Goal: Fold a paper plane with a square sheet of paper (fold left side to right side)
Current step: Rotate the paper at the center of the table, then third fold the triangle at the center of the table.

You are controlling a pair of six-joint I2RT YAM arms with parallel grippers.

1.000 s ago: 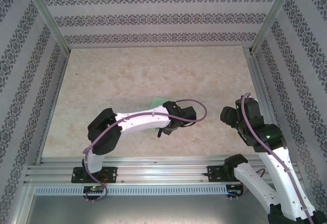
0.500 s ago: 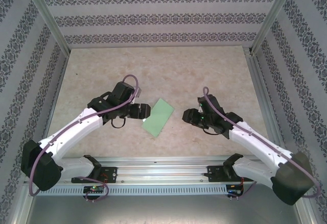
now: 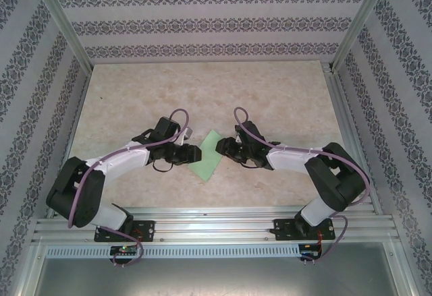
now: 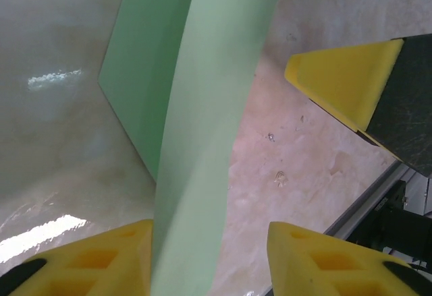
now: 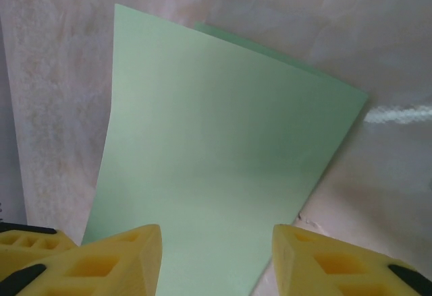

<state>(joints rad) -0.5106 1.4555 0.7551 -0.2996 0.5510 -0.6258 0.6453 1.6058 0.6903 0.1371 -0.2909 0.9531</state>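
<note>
- Top view, centre of frame, a little below the middle: mint-green sheet of paper on the beige table.
- Narrow strip shape, long axis running from upper right to lower left.
- Folded over into two layers; edge of the lower layer peeking past the upper one near the top of the right wrist view.
- In from the left of the top view: left gripper, tip at the sheet's left edge.
- In from the right: right gripper, tip at the sheet's upper right edge.
- Both facing each other across the strip, near one another.
- Left wrist view: yellow fingers along the bottom edge, parted with a clear gap.
- Lifted part of the sheet curving from top centre down into that gap, close against the left-hand finger, well clear of the other one.
- No pinch on it visible, jaws apart.
- Darker, flat layer on the table at upper left of that view.
- Right edge of the same view: yellow finger of the right gripper above bare table, apart from the lifted part.
- Right wrist view: right gripper's yellow fingers at the bottom, spread apart.
- Near end of the sheet running down between them, not clamped.
- Cannot tell whether those fingers touch the paper.
</note>
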